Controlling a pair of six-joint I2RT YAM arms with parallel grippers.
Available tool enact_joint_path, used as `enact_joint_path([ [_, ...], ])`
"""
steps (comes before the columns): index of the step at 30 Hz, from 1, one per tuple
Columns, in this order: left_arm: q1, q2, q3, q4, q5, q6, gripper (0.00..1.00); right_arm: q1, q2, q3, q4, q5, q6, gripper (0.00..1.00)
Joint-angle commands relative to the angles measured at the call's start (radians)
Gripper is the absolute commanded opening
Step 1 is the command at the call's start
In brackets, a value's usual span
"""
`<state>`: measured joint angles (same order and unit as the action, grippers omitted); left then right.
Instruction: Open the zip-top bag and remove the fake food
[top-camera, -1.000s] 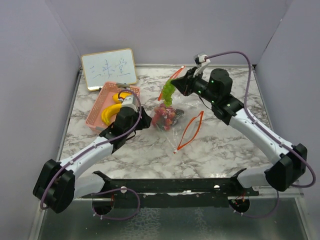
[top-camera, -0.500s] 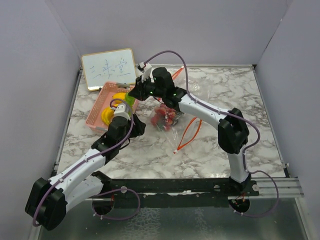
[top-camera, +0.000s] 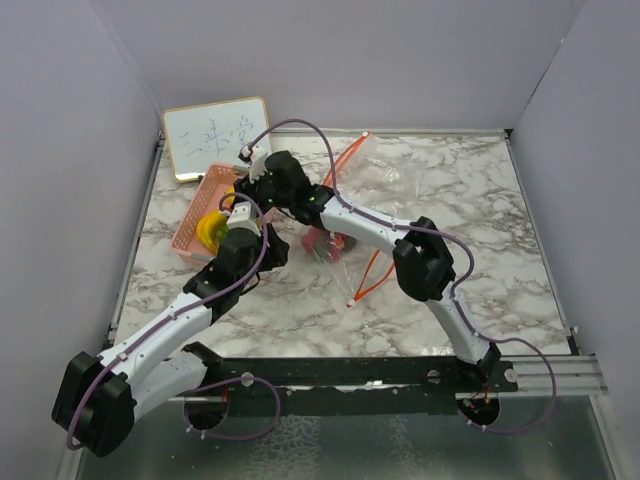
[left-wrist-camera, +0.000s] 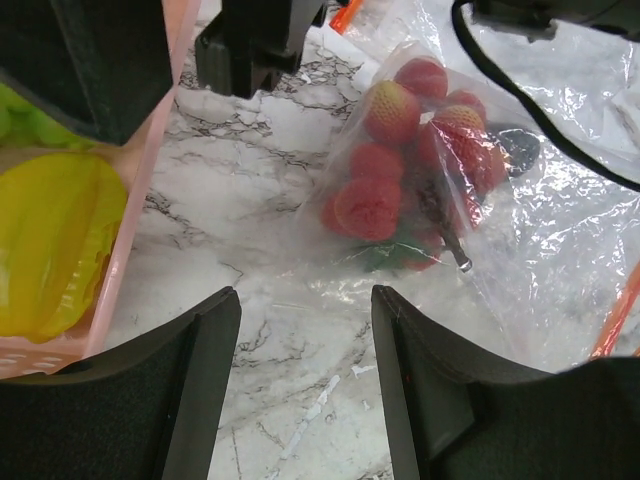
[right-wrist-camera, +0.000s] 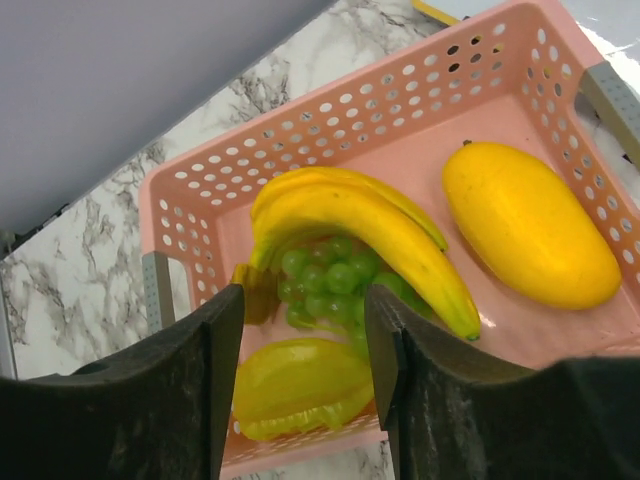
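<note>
A yellow plastic banana (right-wrist-camera: 370, 215) and green grapes (right-wrist-camera: 320, 285) are placed in the pink perforated basket (right-wrist-camera: 180, 210). Red plastic berries (left-wrist-camera: 400, 160) are left in the clear zip-top bag (left-wrist-camera: 560, 250). The left end effector (left-wrist-camera: 300, 300) and right end effector (right-wrist-camera: 302, 295) are held apart, empty.

Two robot arms, the left arm (top-camera: 170, 325) and the right arm (top-camera: 425, 265), shared one marble table (top-camera: 480, 200) with one zip-top bag (left-wrist-camera: 560, 230), one pink basket (right-wrist-camera: 560, 60) at the far left and one whiteboard (top-camera: 218, 136) beyond it. The basket held four pieces: one banana (right-wrist-camera: 370, 225), one yellow-orange oval fruit (right-wrist-camera: 530, 225), one bunch of green grapes (right-wrist-camera: 325, 285) and one yellow starfruit (right-wrist-camera: 300, 385). The bag held one cluster of red berries (left-wrist-camera: 370, 200), at least six showing; the plastic blurred the exact number.
</note>
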<state>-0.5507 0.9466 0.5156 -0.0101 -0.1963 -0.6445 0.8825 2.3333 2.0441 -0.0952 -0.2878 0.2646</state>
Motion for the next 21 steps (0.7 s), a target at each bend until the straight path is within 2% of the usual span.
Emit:
enact_joint_path([
  [1,0.004,0.011,0.035,0.01,-0.024,0.02,0.58,-0.002,-0.125,-0.032,0.018,0.137,-0.046,0.53],
  [5,0.003,0.028,0.041,0.02,-0.022,0.027,0.58,-0.043,-0.304,-0.199,0.093,0.196,-0.036,0.53],
  [9,0.002,0.067,0.048,0.059,0.021,0.022,0.57,-0.141,-0.555,-0.466,0.188,0.183,0.016,0.53],
  [13,-0.01,0.139,0.093,0.076,0.059,0.017,0.57,-0.236,-0.808,-0.773,0.249,0.246,0.033,0.51],
  [17,-0.059,0.194,0.145,0.094,0.048,0.026,0.57,-0.337,-1.072,-1.029,0.228,0.28,0.046,0.46],
  [21,-0.117,0.275,0.201,0.111,0.032,0.034,0.57,-0.369,-1.317,-1.237,0.161,0.355,0.052,0.39],
])
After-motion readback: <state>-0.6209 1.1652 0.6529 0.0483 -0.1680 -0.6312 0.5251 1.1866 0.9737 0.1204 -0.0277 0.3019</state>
